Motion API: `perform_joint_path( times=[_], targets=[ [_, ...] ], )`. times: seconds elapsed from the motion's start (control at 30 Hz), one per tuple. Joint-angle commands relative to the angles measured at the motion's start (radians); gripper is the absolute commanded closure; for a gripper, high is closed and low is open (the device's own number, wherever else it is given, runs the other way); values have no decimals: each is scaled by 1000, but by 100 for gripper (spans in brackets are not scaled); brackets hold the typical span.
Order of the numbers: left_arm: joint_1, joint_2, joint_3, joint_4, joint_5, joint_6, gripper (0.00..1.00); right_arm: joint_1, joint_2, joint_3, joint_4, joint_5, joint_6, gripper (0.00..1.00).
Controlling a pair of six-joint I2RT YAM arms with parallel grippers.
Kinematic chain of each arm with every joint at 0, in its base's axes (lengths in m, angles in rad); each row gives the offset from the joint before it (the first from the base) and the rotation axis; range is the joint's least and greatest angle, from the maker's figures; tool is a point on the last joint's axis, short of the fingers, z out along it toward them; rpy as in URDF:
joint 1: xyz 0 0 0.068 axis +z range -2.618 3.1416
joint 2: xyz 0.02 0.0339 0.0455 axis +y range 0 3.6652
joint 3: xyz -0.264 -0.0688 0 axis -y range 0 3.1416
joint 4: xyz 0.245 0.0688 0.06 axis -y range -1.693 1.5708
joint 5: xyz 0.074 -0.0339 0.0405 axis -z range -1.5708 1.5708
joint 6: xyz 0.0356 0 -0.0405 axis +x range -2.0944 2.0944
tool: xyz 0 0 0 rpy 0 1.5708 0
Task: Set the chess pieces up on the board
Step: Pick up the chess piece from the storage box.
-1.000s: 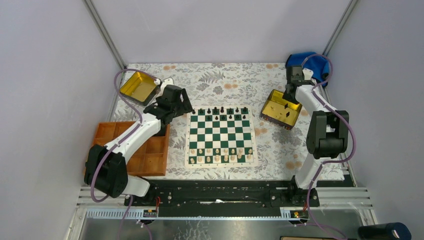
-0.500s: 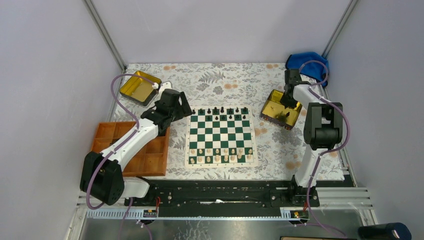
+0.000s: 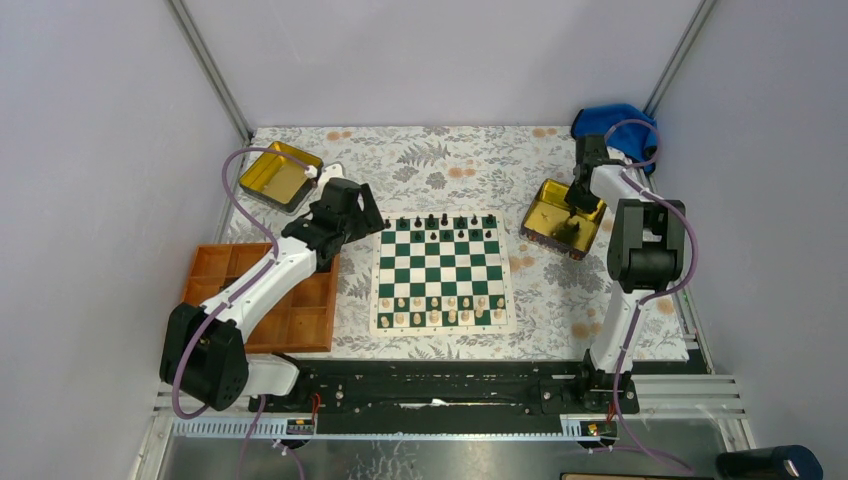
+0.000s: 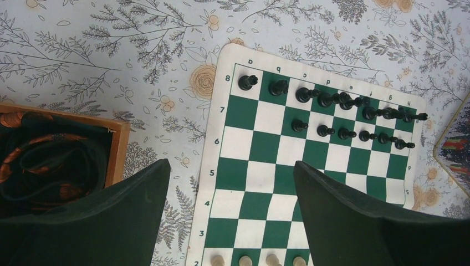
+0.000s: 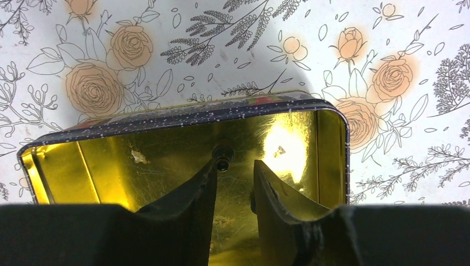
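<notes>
The board (image 3: 442, 275) lies mid-table, green and white squares. Black chess pieces (image 3: 440, 222) stand in its two far rows; in the left wrist view they are a back row (image 4: 247, 82) and a pawn row (image 4: 299, 126). My left gripper (image 3: 368, 215) hovers over the board's left edge, wide open (image 4: 231, 165) and holding nothing. My right gripper (image 3: 578, 200) reaches down into the gold tin (image 3: 555, 222). Its fingers stand apart (image 5: 235, 163) inside the tin (image 5: 166, 119). One small black chess piece (image 5: 223, 158) lies on the tin floor just ahead of the gap between the fingers.
Cream pieces (image 3: 440, 310) fill the board's two near rows (image 4: 244, 260). An orange compartment tray (image 3: 285, 300) sits left of the board, under the left arm. A second gold tin (image 3: 278, 175) stands at the far left, a blue cloth (image 3: 610, 120) at the far right corner.
The right arm has lowered its gripper into the gold tin. The left arm shifted slightly left early on, then held still.
</notes>
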Motion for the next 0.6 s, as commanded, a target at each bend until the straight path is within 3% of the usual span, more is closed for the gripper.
perform_joint_path(
  times=[0.0, 0.57],
  targets=[
    [-4, 2, 11, 12, -5, 3, 11, -5, 15, 41, 11, -23, 2, 63],
    [-4, 4, 2, 8, -5, 6, 11, -5, 29, 38, 23, -36, 0, 66]
  ],
)
